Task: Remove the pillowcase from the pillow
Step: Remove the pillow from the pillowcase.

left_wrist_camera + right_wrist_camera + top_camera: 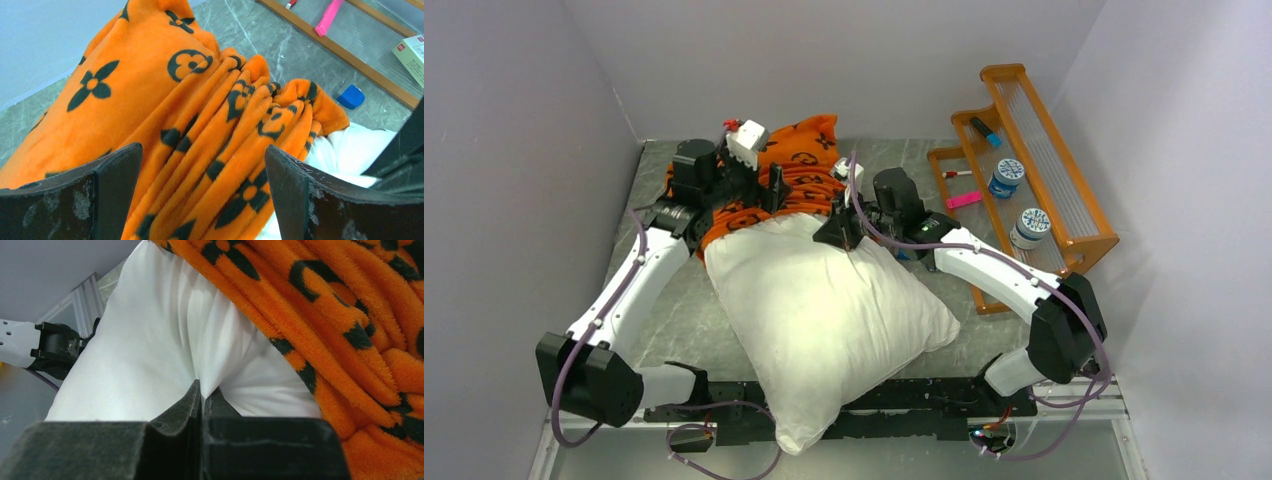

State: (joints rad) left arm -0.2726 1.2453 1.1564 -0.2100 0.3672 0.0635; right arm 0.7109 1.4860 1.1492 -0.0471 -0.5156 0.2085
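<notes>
The right gripper is pinching the pillow, seemingly anchoring it. The left gripper, jaws open, is hovering over the bunched pillowcase.

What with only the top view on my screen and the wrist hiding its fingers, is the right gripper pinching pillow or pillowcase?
Observer: Pillow. The right wrist view shows the right gripper shut on a pinched fold of the white pillow, just beside the pillowcase edge.
Operator: And the left gripper, has it got fabric?
Observer: No. The left wrist view shows the left gripper open, its jaws standing wide either side of the bunched orange folds.
</notes>
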